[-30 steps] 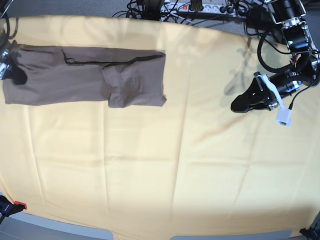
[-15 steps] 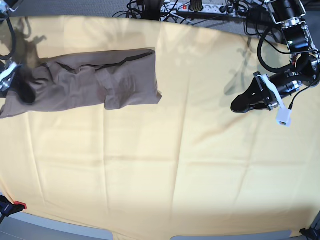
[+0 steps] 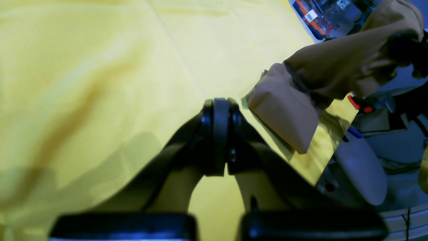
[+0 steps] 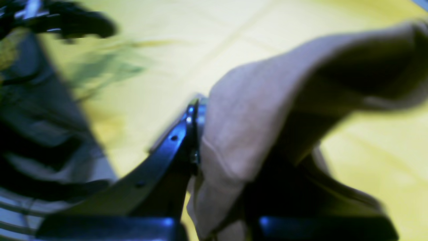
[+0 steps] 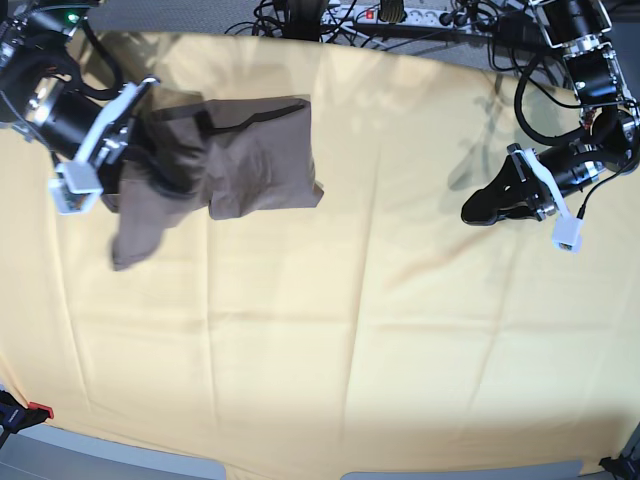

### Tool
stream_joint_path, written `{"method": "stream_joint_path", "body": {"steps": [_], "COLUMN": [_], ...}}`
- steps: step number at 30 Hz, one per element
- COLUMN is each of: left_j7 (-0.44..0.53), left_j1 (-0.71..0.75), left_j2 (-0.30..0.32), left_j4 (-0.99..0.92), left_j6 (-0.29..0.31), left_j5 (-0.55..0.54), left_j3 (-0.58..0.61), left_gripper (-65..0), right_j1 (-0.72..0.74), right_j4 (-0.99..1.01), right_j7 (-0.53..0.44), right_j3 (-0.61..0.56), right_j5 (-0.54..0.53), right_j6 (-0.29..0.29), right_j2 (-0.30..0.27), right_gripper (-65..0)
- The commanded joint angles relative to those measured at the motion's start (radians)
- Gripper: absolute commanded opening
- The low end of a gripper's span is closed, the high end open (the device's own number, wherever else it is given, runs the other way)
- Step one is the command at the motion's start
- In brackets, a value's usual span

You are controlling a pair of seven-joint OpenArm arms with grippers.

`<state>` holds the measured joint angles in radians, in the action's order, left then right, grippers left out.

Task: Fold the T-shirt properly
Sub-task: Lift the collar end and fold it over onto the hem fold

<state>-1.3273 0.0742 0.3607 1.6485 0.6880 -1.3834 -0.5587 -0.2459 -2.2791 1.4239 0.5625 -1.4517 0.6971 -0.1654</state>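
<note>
Right gripper [image 5: 165, 170] pinching T-shirt [image 5: 255, 155] end — lifted, loose edge drooping over yellow cloth [image 5: 330, 340]. Rest lies flat at table's far side. Left gripper [image 5: 480, 208] pressed together, idle, well apart. Fabric looks thin, floppy, light; best held at hem corners, not mid-panel — likely bunches otherwise.

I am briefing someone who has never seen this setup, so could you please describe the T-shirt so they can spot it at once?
Start from the large pale yellow cloth covering the whole table, then look to its far left corner in the base view. There lies the T-shirt, plain taupe-brown and partly folded, one end lifted by the right gripper. It is the only garment and the only dark patch on the yellow.
</note>
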Motion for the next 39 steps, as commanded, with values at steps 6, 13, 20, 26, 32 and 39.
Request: {"method": "stream_joint_path", "body": {"steps": [6, 13, 20, 26, 32, 39], "left_j7": [0.022, 0.022, 0.026, 0.025, 0.022, 0.022], "left_j1": [0.015, 0.017, 0.017, 0.017, 0.017, 0.017], "left_j2": [0.013, 0.013, 0.013, 0.014, 0.022, 0.022], "left_j4": [0.016, 0.016, 0.016, 0.016, 0.016, 0.016], "left_j6": [0.000, 0.000, 0.000, 0.000, 0.000, 0.000], "left_j5": [-0.028, -0.032, -0.031, -0.031, -0.029, -0.028], "left_j3": [-0.006, -0.006, -0.006, -0.006, -0.006, -0.006], "left_gripper": [-65.0, -65.0, -65.0, -65.0, -65.0, -65.0], "right_j1": [0.008, 0.010, 0.013, -0.017, -0.064, -0.146], "right_j4": [-0.008, -0.008, -0.077, -0.077, -0.077, -0.077], "right_j7": [-0.048, -0.195, -0.195, -0.136, -0.129, -0.094], "right_j3": [-0.209, -0.445, -0.475, -0.359, -0.257, -0.243], "right_j5": [0.155, 0.431, 0.409, 0.374, 0.374, 0.170], "right_j6": [0.001, 0.001, 0.001, 0.001, 0.001, 0.001], "right_j2": [0.024, 0.054, 0.053, 0.048, 0.005, -0.032], "right_gripper": [-65.0, -41.4, -19.4, -19.4, -19.4, -19.6]}}
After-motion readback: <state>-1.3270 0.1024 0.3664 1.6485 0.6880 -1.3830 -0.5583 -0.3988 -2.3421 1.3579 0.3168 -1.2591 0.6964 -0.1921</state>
